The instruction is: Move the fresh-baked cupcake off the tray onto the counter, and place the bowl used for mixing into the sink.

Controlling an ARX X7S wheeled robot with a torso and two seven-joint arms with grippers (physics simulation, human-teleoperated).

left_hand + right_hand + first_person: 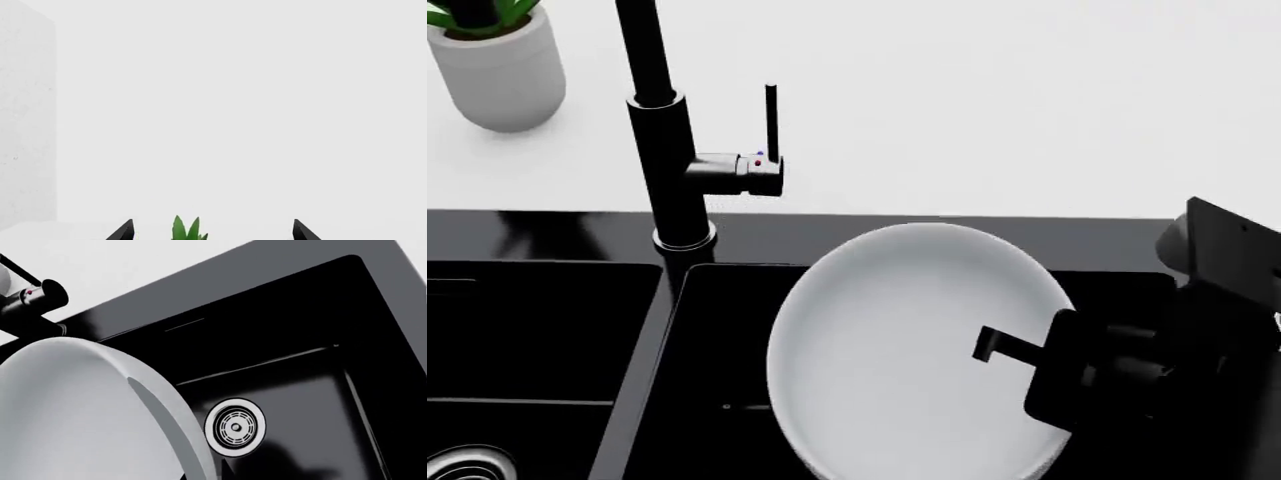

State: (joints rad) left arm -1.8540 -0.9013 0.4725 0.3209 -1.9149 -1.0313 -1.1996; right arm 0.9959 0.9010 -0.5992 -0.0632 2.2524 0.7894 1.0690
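The right gripper (994,345) pinches the rim of the bowl (914,350) at its 3 o'clock side, one finger inside. The bowl hangs tilted over the right basin of the sink (714,370), above the steel drain (235,427). The faucet (667,140) stands at 11 o'clock from the bowl. The left gripper (213,232) is spread wide, a green plant (188,230) between its tips.

Glossy black sink (547,330), matt bowl (894,340)

The bowl (894,350) is showing plain pale grey-white against the glossy black sink (547,320). The faucet (674,170) is looking black, the table (988,100) white, the plant (187,230) green in its white pot (501,75).
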